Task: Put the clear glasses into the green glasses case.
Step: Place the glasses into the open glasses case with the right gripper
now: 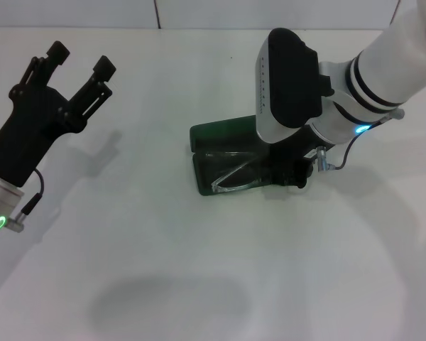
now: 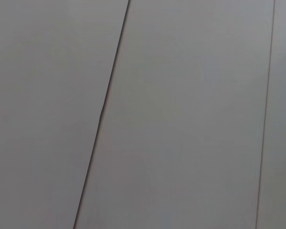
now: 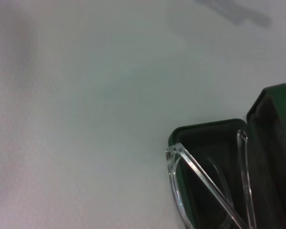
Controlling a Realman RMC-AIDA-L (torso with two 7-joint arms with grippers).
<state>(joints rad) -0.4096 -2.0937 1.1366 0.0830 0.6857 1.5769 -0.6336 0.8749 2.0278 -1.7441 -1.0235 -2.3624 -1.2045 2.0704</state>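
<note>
The green glasses case (image 1: 220,135) lies open in the middle of the table, its lid (image 3: 276,98) raised behind the base (image 3: 205,126). The clear glasses (image 1: 231,175) rest in the base, and their thin temple arms (image 3: 205,183) reach across the dark lining to the rim. My right gripper (image 1: 290,169) hangs low over the right end of the case, directly at the glasses, mostly hidden by its own wrist housing. Far to the left, my left gripper (image 1: 82,62) is raised above the table, open and holding nothing.
White tabletop (image 1: 163,270) surrounds the case on every side. The table's far edge meets a pale wall with a seam (image 1: 157,13). The left wrist view shows only grey panels with a dark seam (image 2: 102,109).
</note>
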